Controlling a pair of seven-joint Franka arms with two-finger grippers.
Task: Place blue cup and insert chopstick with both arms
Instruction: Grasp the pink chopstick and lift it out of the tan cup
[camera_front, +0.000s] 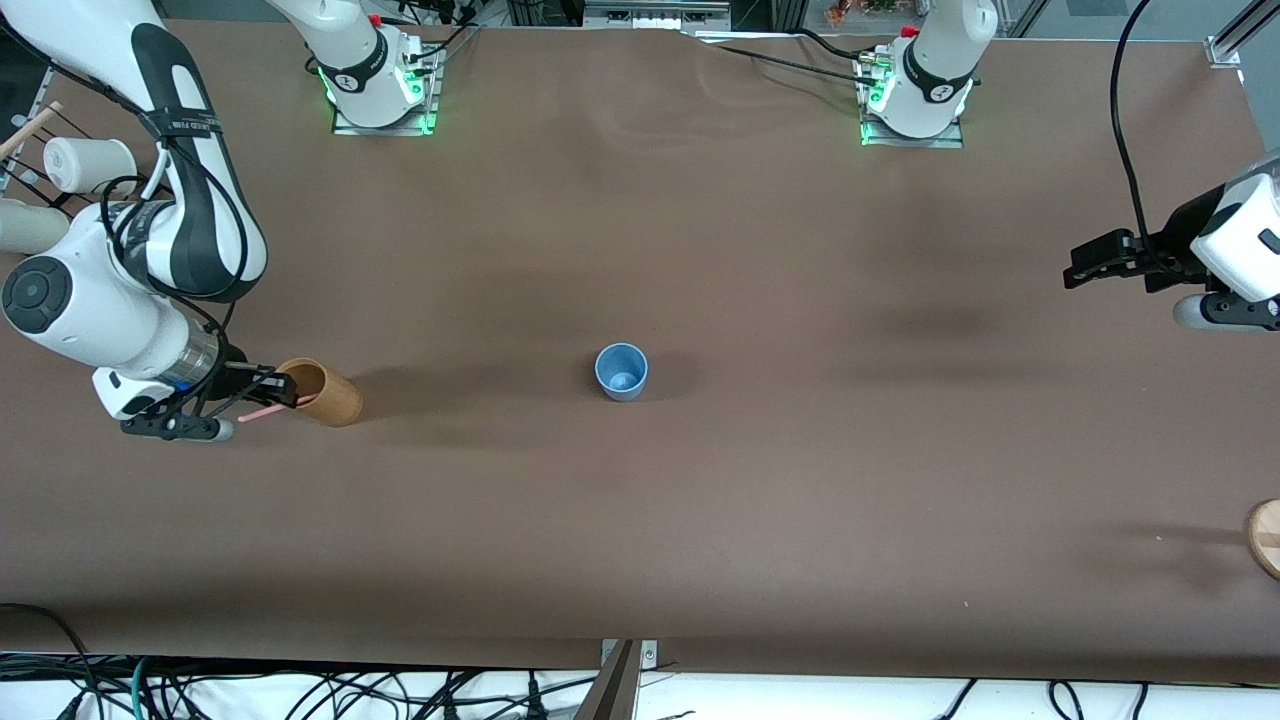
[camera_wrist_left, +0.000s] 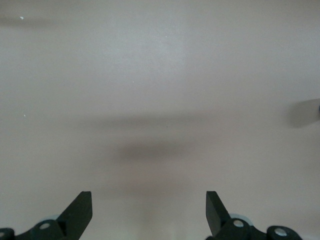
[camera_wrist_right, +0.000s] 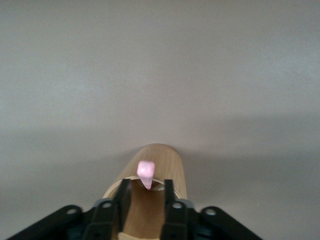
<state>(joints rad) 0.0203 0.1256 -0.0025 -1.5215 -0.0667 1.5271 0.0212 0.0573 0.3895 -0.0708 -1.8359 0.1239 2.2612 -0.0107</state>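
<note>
Currently the right gripper is closing on the pink chopstick at the mouth of the tan wooden cup, which stands upright, the stick's long axis running along the cup's bore. From this gripper the blue cup stands upright toward the left arm's end, well apart. The left gripper waits spread wide over bare table, roughly as distant.

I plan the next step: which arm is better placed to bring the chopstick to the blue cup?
The right. Its gripper is already at the chopstick in the wooden cup, fingers closing around it. The left gripper hangs open over bare table, away from the blue cup.
</note>
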